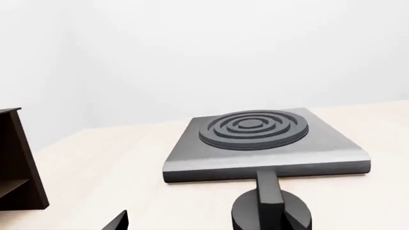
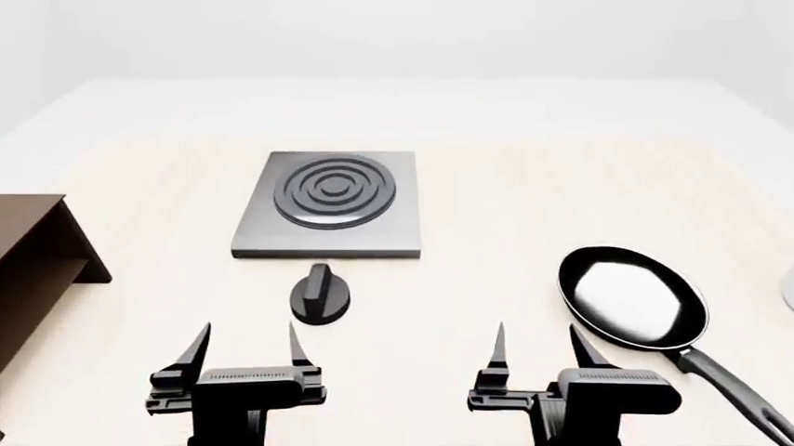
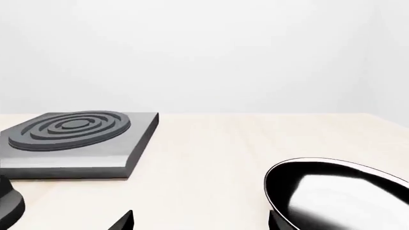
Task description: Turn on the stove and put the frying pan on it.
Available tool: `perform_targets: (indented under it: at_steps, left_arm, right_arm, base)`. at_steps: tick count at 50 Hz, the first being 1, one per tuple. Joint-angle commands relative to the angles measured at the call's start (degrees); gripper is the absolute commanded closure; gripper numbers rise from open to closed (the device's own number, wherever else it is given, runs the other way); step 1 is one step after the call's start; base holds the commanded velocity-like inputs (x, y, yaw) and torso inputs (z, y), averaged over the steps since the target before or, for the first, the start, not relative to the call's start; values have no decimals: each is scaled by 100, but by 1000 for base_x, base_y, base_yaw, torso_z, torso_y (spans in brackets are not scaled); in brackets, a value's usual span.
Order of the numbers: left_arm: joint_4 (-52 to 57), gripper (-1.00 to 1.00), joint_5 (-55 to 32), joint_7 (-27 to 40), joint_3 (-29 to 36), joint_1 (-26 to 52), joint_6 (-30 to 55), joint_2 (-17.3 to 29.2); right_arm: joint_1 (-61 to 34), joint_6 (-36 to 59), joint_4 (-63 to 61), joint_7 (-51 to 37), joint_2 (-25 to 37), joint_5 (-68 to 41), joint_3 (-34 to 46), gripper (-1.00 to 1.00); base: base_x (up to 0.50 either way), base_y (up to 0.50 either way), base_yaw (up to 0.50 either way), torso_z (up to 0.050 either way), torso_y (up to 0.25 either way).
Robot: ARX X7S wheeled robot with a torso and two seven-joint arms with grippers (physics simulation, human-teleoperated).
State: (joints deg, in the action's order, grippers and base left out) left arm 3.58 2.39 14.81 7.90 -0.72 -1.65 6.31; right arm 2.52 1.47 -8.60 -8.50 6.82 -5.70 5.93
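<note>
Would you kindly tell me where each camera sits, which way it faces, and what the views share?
Head view: high, looking forward and down at the table, stove, knob and frying pan; both open end effectors, left and right, show.
Left wrist view: low near the table, facing the stove and knob; a dark fingertip shows.
Right wrist view: low, facing stove and frying pan.
All three share the stove.

The stove (image 1: pixel 268 148) lies flat on the pale worktop (image 1: pixel 108 167). The round black knob (image 1: pixel 271 211) stands just before its near edge. A brown shelf (image 1: pixel 16 163) stands well apart.
</note>
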Motion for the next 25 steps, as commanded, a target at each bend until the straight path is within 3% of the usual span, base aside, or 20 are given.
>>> perform_targets:
  at_steps: [1,10,17,25]
  left_arm:
    - [1,-100,12,-50,-25,0,16,-23]
    - [-23,-100,-39,-4,34,31,95,26]
    - [-28,-100,-82,30,68,44,103,64]
    - [-20,-100,-115,60,90,66,135,95]
  right_arm:
    - [5,48,-11,56,-29,-21,-53,-100]
    - [51,-181,-21,102,43,-121,6,-100]
    - [10,-21,-34,3,77,-125,23,-100]
    - [16,-15,-56,-23,117,-169,67,-100]
  base:
    - [0,0,0,0,0]
    - [0,0,0,0,0]
    - [458,0,0,0,0]
    - [27,0,0,0,0]
